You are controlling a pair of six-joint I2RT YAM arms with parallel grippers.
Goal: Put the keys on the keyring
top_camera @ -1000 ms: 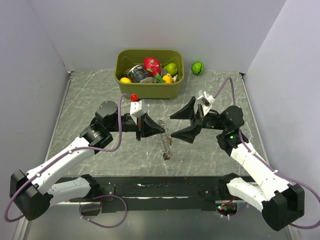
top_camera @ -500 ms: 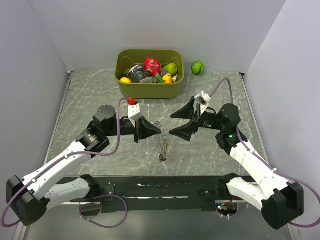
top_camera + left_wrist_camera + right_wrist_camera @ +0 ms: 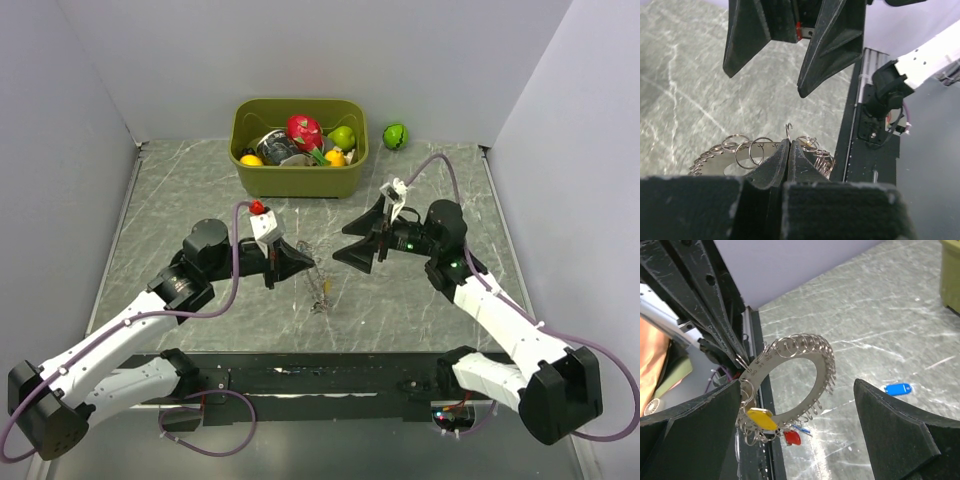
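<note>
Both claws sank a little: left claw (image 3: 789, 143) clamped on keyring (image 3: 785, 351), right claw (image 3: 340, 245) wide apart, empty.

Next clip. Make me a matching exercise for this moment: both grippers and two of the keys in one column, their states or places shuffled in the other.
Things:
1. left gripper
2. right gripper
3. blue key
4. yellow key

States or places:
A. lying by itself on the table
B. hanging from the keyring
C. shut on the keyring
D. open, holding nothing

Pairs: 1-C, 2-D, 3-A, 4-B
</note>
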